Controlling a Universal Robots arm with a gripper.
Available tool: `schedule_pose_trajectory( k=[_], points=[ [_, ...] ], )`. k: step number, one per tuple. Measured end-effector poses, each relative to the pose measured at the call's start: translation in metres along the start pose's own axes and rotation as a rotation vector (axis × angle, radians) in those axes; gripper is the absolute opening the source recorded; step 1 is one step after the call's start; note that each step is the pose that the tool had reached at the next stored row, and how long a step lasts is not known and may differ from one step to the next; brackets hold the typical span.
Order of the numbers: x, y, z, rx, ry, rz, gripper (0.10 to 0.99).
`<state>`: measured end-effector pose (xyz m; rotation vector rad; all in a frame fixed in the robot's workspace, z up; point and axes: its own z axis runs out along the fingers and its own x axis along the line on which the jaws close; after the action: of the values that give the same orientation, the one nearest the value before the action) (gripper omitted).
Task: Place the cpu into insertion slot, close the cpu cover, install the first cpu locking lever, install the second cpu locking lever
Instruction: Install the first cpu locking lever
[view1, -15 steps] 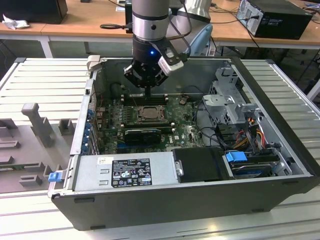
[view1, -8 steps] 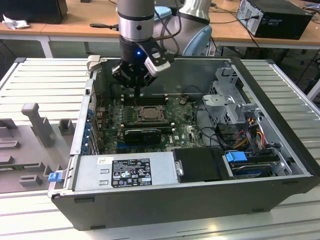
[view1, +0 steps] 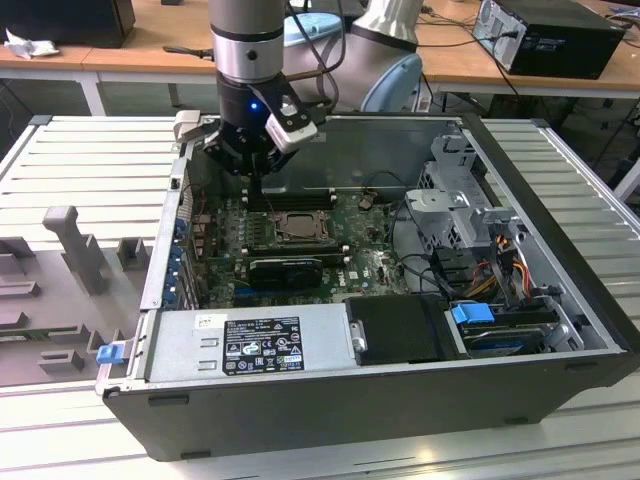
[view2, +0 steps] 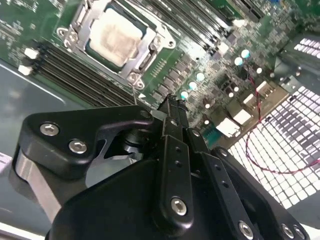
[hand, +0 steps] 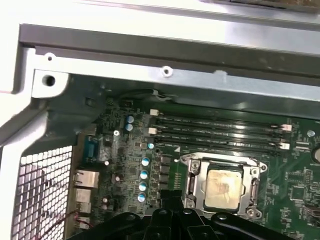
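The cpu (view2: 115, 37) lies flat in the insertion slot (view1: 300, 214) on the green motherboard, its pale stained top showing in both wrist views (hand: 223, 186). The silvery cpu cover (view2: 150, 44) lies down around it as a frame (hand: 189, 179). My gripper (view1: 255, 187) hangs inside the computer case, just beyond the slot toward the case's far wall and a little to the exterior view's left. Its black fingers (view2: 172, 107) are pressed together with nothing visible between them, above the board beside the socket's corner. A thin metal lever (view2: 135, 92) runs close by the fingertips.
Long black memory slots (hand: 220, 131) run between the socket and the case's far wall (hand: 165, 55). A power supply (view1: 250, 345) fills the near side of the case. A drive cage (view1: 455, 195) and cables (view1: 500, 260) stand at the exterior view's right.
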<state>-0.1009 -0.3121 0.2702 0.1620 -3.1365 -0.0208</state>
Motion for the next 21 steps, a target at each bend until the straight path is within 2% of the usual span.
schedule_pose_trajectory(
  k=[4,12,16,21],
  points=[
    [0.0049,0.0061,0.0038,0.0,0.0,0.0,0.106],
    [0.0042,0.0236,0.0084,-0.001,-0.0002,0.0,0.106],
    [0.002,0.0257,0.0091,-0.001,-0.0001,0.0,0.106],
    [-0.0063,0.0255,0.0093,-0.001,-0.0001,0.0,0.106]
  ],
)
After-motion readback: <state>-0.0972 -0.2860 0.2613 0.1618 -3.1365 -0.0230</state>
